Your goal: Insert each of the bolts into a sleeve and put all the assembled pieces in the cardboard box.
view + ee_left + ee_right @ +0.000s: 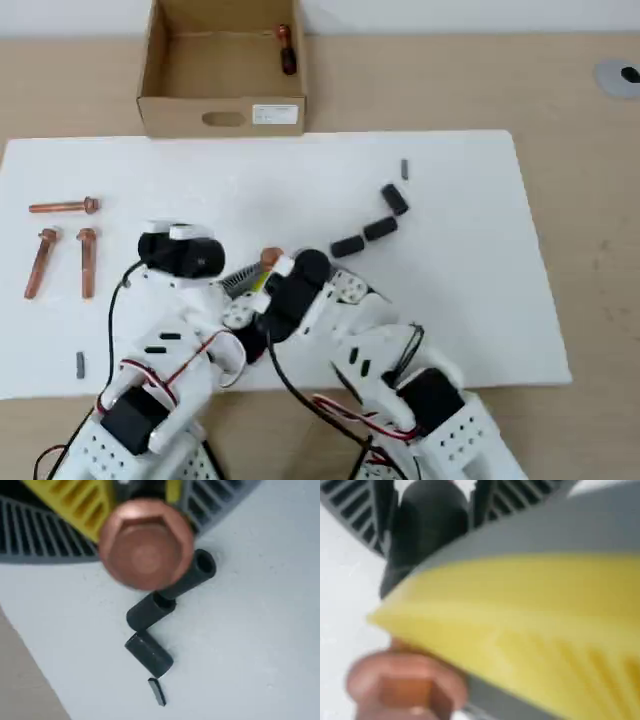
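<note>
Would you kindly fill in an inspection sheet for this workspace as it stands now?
Surface: white mat on a wooden table.
Job's things: one assembled piece in the cardboard box; three loose bolts on the mat's left; three loose sleeves right of centre.
Clutter: small dark bit beyond the sleeves, another at the mat's near left.
Grippers: left end effector shut on a held bolt; right end effector shut on what looks like a held sleeve.
Cables: wires along the arms; black cable between them.
Surroundings: grey disc on the table's far right.
</note>
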